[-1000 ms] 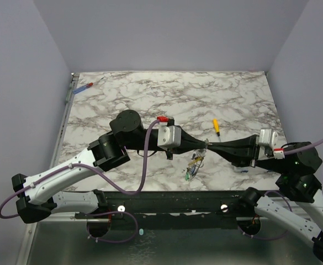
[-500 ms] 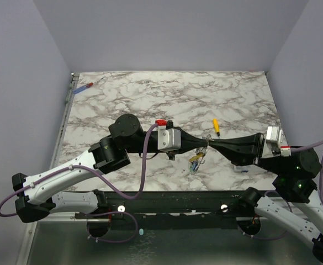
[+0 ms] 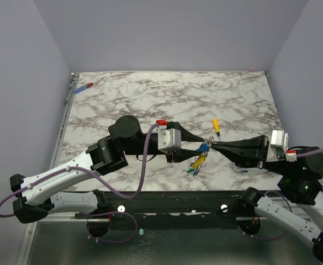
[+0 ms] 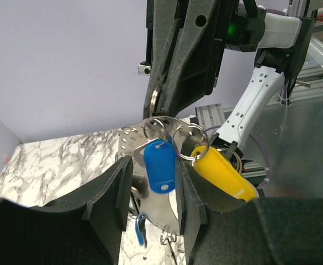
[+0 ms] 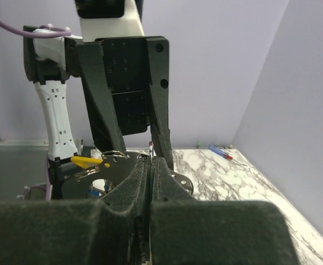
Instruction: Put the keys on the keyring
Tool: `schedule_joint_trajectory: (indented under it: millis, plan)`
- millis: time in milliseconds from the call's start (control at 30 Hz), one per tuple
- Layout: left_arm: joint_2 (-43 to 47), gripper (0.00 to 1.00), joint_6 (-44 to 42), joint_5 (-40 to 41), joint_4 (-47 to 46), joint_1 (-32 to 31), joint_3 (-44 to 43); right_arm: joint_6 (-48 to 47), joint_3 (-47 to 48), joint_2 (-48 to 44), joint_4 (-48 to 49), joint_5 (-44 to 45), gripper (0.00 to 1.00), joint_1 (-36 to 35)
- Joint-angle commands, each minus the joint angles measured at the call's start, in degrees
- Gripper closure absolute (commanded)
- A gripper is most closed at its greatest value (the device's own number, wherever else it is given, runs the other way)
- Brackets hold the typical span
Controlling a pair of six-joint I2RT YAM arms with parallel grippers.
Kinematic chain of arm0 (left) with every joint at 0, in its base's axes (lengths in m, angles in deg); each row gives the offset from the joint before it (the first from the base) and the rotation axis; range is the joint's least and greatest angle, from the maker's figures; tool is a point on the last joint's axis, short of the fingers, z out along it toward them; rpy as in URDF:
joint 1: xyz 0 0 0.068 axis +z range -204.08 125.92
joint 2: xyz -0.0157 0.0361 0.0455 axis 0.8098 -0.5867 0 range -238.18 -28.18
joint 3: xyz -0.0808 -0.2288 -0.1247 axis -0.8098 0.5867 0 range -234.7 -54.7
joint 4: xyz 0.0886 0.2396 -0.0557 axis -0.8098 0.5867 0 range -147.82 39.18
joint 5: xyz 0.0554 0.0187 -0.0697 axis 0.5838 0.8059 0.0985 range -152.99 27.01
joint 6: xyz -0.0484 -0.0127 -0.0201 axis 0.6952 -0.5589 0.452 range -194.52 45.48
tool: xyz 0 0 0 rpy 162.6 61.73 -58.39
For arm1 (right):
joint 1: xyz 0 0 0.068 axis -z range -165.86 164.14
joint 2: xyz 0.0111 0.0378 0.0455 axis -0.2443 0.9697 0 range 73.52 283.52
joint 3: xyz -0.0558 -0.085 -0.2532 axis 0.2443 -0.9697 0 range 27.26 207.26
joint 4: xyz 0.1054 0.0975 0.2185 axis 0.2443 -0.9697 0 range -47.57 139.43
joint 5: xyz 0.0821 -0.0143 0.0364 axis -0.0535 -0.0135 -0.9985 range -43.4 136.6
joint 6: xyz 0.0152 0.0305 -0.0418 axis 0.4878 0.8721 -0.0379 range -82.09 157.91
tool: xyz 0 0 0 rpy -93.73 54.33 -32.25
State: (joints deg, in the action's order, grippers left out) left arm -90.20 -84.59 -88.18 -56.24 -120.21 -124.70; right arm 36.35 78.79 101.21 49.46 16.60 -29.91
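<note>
My left gripper (image 3: 201, 148) and right gripper (image 3: 215, 144) meet tip to tip above the table's front middle. In the left wrist view my left gripper (image 4: 154, 167) is part open around a flat silver keyring plate (image 4: 164, 210) with holes along its rim. A blue tag (image 4: 159, 165) and a yellow tag (image 4: 222, 172) hang from wire rings on it. More keys with yellow and green tags (image 3: 194, 165) dangle below. My right gripper (image 5: 149, 161) is shut on a small split ring (image 5: 151, 148) standing edge-on at the plate's rim; that ring also shows in the left wrist view (image 4: 154, 101).
A yellow-handled screwdriver (image 3: 216, 126) lies just behind the grippers. A red-and-blue screwdriver (image 3: 84, 87) lies at the far left corner and also shows in the right wrist view (image 5: 221, 152). Purple walls stand on three sides.
The right arm has drawn back to the right and the left gripper has opened partway. The key bunch has swung up a little, and the blue tag now shows between the grippers.
</note>
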Motion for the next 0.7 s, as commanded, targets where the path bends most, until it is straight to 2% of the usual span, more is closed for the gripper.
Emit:
schedule_joint_trajectory:
  millis: [0,300,667]
  plan:
    - [0.47,0.58,2.58,-1.34,0.96,-0.36,-2.28,-2.74,3.31,0.41,-4.59,-4.71,0.99,-0.14]
    - [1.22,0.57,3.29,-1.88,2.24,-0.33,-4.61,-6.27,5.16,1.03,-10.78,-5.87,0.99,-0.13]
    - [-2.74,0.6,5.05,-7.01,3.6,-0.4,-6.38,-6.17,5.64,1.84,-10.83,-7.46,0.99,-0.15]
